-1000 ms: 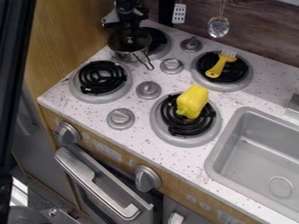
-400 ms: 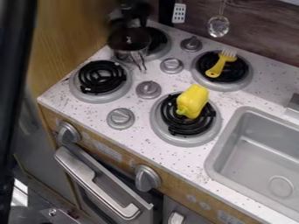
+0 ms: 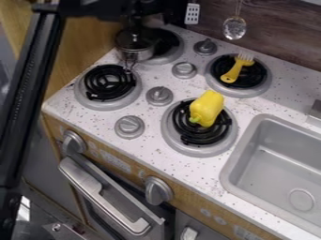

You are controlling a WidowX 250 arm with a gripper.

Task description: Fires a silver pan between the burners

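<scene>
Toy kitchen, by the look of it. Four black coil burners [image 3: 110,83] sit in a speckled white counter [image 3: 182,169], grey knobs [image 3: 130,127] among them. Grey sink [image 3: 285,166] alongside; oven handle [image 3: 89,186] below. Slotted spatula [image 3: 192,14] hangs behind. Plastic-looking yellow pepper [image 3: 207,108] rests on one burner.

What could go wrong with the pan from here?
Judging by this view:
- The silver pan overlaps the back-left burner's edge; lowered there, it might sit unevenly.
- Its handle points toward the front-left burner and could catch.
- The gripper is close above; a sideways slip might knock it.
</scene>
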